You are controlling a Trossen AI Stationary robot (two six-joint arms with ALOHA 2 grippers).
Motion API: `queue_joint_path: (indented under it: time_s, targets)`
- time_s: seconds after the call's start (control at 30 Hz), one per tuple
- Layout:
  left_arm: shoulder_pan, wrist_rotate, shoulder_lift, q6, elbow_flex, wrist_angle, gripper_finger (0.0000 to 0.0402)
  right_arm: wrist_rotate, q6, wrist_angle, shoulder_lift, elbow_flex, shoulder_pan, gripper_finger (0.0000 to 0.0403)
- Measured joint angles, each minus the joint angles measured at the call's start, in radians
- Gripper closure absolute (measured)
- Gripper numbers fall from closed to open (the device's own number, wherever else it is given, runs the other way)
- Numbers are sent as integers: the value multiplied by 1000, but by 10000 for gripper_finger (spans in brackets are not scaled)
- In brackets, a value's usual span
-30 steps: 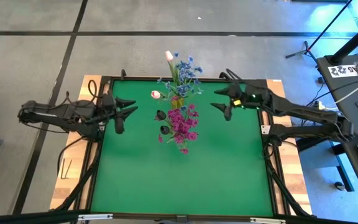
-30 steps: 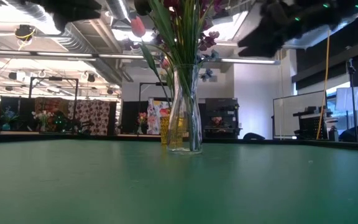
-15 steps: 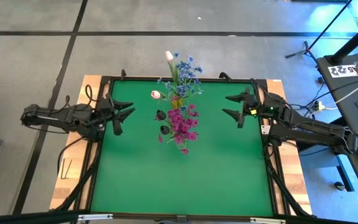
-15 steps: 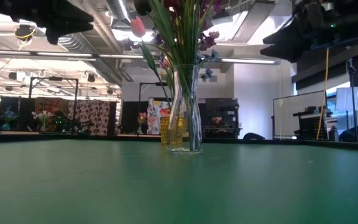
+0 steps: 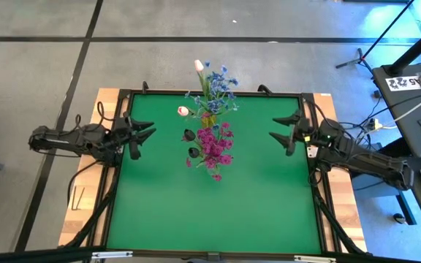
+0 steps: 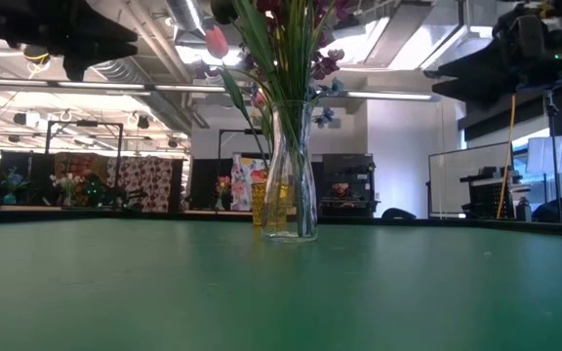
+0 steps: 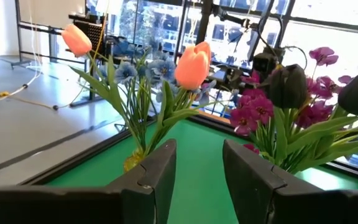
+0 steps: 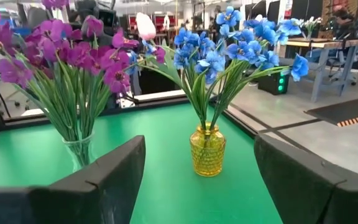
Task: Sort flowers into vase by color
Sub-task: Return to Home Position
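A clear glass vase (image 6: 292, 175) stands on its base on the green table and holds magenta flowers (image 5: 214, 146) with dark buds (image 5: 190, 136). Just behind it, a small yellow vase (image 8: 207, 149) holds blue blossoms (image 8: 229, 43) and pale pink tulips (image 7: 192, 65). My left gripper (image 5: 143, 139) hovers open at the table's left edge and points level at the flowers, with nothing between its fingers. My right gripper (image 5: 274, 128) hovers wide open at the right edge, also level and facing the vases.
A black frame rail (image 5: 120, 175) borders the green mat (image 5: 210, 212), which runs from the vases to the near edge. A desk with equipment (image 5: 419, 109) and a stand (image 5: 357, 58) are on the floor to the right of the table.
Both grippers have drawn back from the vases toward their own side edges of the table and sunk lower, the right one farther than the left. The gaps between their fingers are unchanged. The vases and flowers have stayed where they were.
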Motion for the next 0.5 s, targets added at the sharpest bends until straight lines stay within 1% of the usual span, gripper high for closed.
queue_joint_path:
  time_s: [0.17,0.33,0.5]
  targets:
    - [0,28,-15,-4,-21,-1,279,0,25,-2,-85,-64,0,104]
    - [0,31,-15,-9,-48,5,306,0,47,-2,-149,-125,0,104]
    - [0,31,-15,-8,-105,77,335,0,52,0,-197,-169,0,104]
